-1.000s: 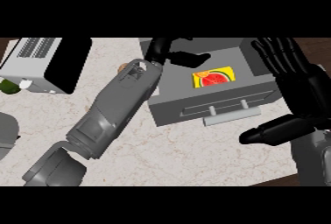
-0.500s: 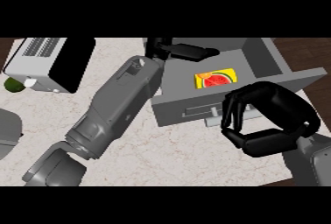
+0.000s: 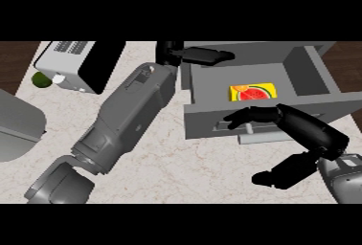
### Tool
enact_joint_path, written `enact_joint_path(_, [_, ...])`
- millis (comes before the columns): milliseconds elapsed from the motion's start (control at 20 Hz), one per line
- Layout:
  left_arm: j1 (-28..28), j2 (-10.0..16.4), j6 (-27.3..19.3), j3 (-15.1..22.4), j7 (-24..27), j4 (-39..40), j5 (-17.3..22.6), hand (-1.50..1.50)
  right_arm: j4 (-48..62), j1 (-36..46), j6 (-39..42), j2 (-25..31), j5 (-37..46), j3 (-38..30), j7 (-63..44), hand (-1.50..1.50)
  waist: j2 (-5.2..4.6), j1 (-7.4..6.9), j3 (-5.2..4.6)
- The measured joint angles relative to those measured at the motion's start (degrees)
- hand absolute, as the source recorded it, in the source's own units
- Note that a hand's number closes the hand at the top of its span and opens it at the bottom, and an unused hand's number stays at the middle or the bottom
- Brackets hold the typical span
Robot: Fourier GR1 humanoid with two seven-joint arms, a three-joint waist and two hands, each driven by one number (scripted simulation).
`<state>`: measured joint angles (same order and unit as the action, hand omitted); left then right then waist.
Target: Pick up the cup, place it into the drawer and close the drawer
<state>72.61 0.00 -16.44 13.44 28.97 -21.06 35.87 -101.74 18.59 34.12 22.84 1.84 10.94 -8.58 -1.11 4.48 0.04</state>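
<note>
Found cup inside open drawer, mid-floor; judged placing done, closing left to do; noted right hand at drawer front above handle, fingers spread, slightly bent, holding nothing, and left hand at drawer's back-left corner, fingers straight, empty.

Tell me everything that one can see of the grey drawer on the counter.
The drawer is a plain grey box, standing open so that its inside shows from above. Its front panel carries a pale bar handle. Inside, near the front wall, lies a yellow cup with a red watermelon picture. The right robot hand is at the front panel above the handle, seemingly touching it; the left robot hand hovers at its far left corner.
</note>
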Motion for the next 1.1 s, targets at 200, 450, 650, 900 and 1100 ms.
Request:
enact_joint_path(200, [-2.1, 0.0, 0.9, -0.2, 2.0, -1.2, 1.3, -1.5, 6.0, -1.7, -4.9, -1.4, 11.0, 4.1, 3.7, -1.5, 0.27, -2.25, 0.01])
enact_joint_path(450, [-5.5, 0.6, 3.1, -0.8, 2.7, -4.0, 1.7, -1.5, 19.7, 0.3, -9.3, -3.2, 20.2, 8.1, 9.8, -1.5, 0.6, -5.25, 0.03])
enact_joint_path(650, [-8.4, 2.2, 4.5, -1.0, 2.2, -7.1, 1.9, -1.5, 33.6, 4.7, -12.9, -4.7, 25.3, 8.9, 14.8, 1.5, 0.63, -7.24, 0.06])
enact_joint_path(900, [-13.0, 4.1, 6.8, -0.8, 2.0, -11.1, 2.0, -1.5, 49.0, 12.0, -18.0, -5.5, 27.8, 5.8, 22.3, 1.5, 0.6, -9.32, -0.06])
enact_joint_path(1100, [-15.8, 5.9, 8.3, -0.6, 1.0, -14.0, 2.3, -1.5, 58.5, 18.4, -21.2, -5.7, 27.1, 1.4, 26.7, 1.5, 0.18, -10.69, 0.1])
